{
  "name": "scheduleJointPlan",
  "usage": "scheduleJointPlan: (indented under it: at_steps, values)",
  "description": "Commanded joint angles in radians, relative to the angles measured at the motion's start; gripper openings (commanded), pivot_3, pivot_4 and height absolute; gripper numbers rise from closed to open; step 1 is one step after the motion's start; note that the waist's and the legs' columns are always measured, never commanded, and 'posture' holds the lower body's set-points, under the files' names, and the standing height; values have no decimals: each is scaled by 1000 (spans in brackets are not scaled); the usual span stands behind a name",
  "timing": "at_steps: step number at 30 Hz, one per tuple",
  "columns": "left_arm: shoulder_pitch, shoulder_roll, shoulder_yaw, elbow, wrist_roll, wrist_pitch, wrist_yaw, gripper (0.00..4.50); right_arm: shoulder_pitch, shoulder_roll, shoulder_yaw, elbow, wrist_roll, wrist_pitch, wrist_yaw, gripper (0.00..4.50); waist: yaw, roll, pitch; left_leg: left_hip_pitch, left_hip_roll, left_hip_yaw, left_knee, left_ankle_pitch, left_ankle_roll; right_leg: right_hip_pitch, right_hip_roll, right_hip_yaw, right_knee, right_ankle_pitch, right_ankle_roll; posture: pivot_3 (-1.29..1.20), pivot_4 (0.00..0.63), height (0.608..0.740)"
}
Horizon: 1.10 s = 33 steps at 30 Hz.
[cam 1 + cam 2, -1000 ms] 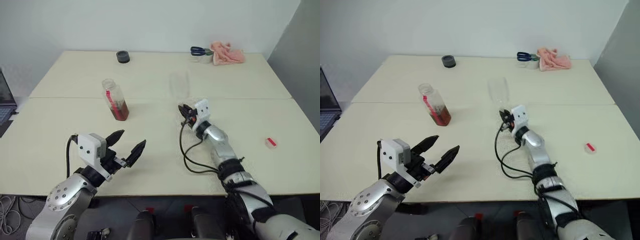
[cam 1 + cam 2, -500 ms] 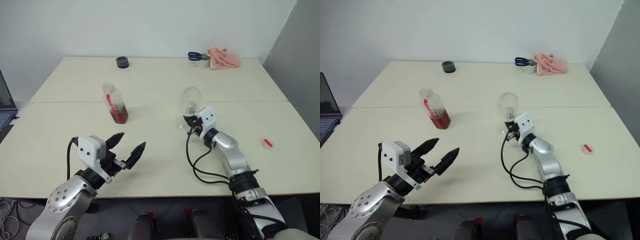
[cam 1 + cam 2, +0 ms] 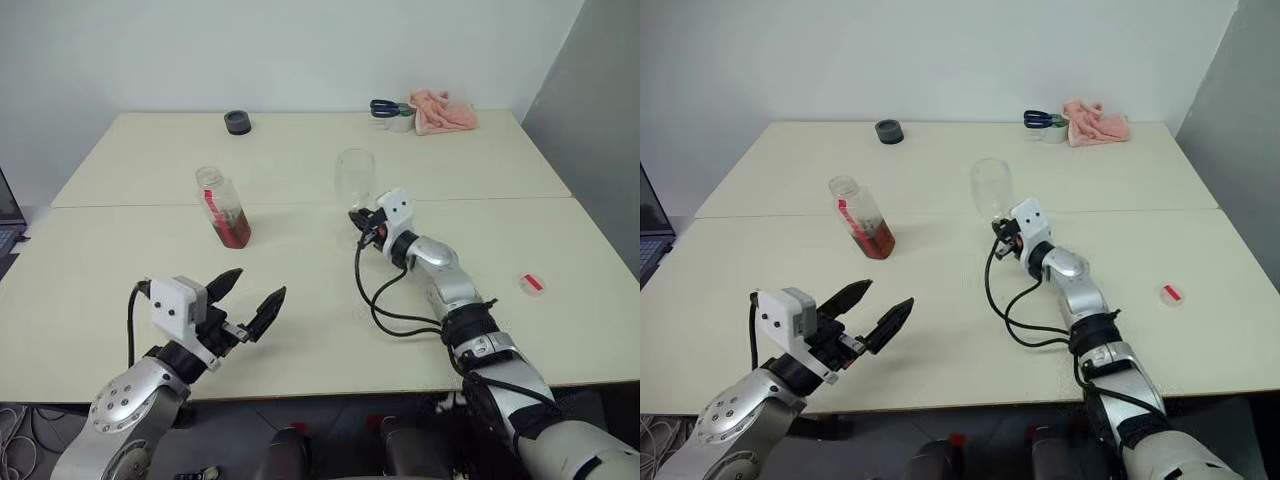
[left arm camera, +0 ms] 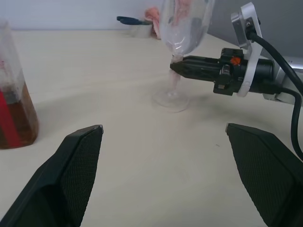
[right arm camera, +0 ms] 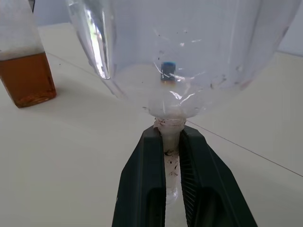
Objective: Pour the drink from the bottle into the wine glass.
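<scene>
Wine glass (image 3: 354, 178): a clear stemmed glass with an empty bowl is seen upright near the middle of the desk (image 3: 300, 280), its round foot (image 4: 171, 99) on or just above the surface; contact cannot be told.
Stem (image 5: 170, 142): it is pinched just under the bowl between two black fingers.
Right claw (image 3: 362, 222): it is clamped on the stem of the wine glass, held about level and reached in from the robot's right side, a black cable looped behind it.
Bottle (image 3: 223, 205): a small clear plastic bottle with a red label strip is stood upright on the desk, well apart from the wine glass, on the robot's left of it; no cap is seen on its wide neck.
Drink (image 5: 26, 78): amber-brown liquid is held in the lower part of the bottle, the upper part left clear.
Left claw (image 3: 252, 297): its two black fingers are spread wide apart and nothing is gripped; it is held above the near part of the desk, nearer than the bottle and well apart from it.
Red cap (image 3: 533, 284): a small red and clear piece is laid on the desk at the robot's right, well apart from both claws.
Far edge: a dark round object (image 3: 237, 122) is placed on the left; scissors (image 3: 385, 106) and a pink cloth (image 3: 444, 110) are placed together on the right.
</scene>
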Motion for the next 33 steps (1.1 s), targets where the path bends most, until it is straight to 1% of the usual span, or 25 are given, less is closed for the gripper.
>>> scheduleJointPlan:
  at_steps: [1,6,11,13,14,23,24,29,33]
  values:
    - [3,14,37,-39,15,-37,-6,4500,-59,-12,-11,50,-11,-56,-3,153,1,0,0,0,0,0,-2,0,0,-1,0,0,0,0,0,0,150,740]
    - [-5,16,36,-34,16,-37,-6,4500,-92,-24,-10,135,-22,-76,3,153,0,0,1,0,0,0,-5,0,0,-4,0,1,0,0,-1,0,150,740]
    - [-22,18,28,-26,16,-36,-3,4500,-91,-21,-26,160,-10,-86,1,153,0,0,1,0,0,0,-5,0,0,-4,0,2,0,0,-1,0,150,740]
    - [-42,21,28,-15,16,-33,-2,4500,-81,-22,-31,155,-4,-84,11,871,0,0,1,0,0,0,-5,0,0,-4,0,1,0,0,-1,0,150,740]
    - [-49,22,29,-12,15,-31,-2,4500,-77,-22,-31,151,-2,-80,18,1094,0,0,1,0,0,0,-5,0,0,-3,0,1,0,0,-1,0,150,740]
    - [-72,17,8,8,27,-29,-2,4500,-15,-27,-19,95,-7,-74,37,4216,0,0,2,-1,0,0,-5,0,0,-3,0,1,0,0,-1,0,150,740]
    - [-75,15,3,8,29,-29,1,4500,-1,-28,-22,71,4,-62,49,4463,0,0,2,-1,0,0,-5,0,0,-4,0,2,0,0,-1,0,150,740]
    - [-98,-4,-18,20,43,-32,17,4500,54,-34,-22,-24,17,-29,60,4463,0,0,4,-1,0,0,-5,0,0,-4,0,2,0,0,-1,0,150,740]
    - [-115,-10,-24,18,47,-26,29,4500,100,-40,-16,-130,34,32,84,4463,0,-1,4,-1,1,-1,-5,0,0,-4,0,1,0,0,-1,0,150,740]
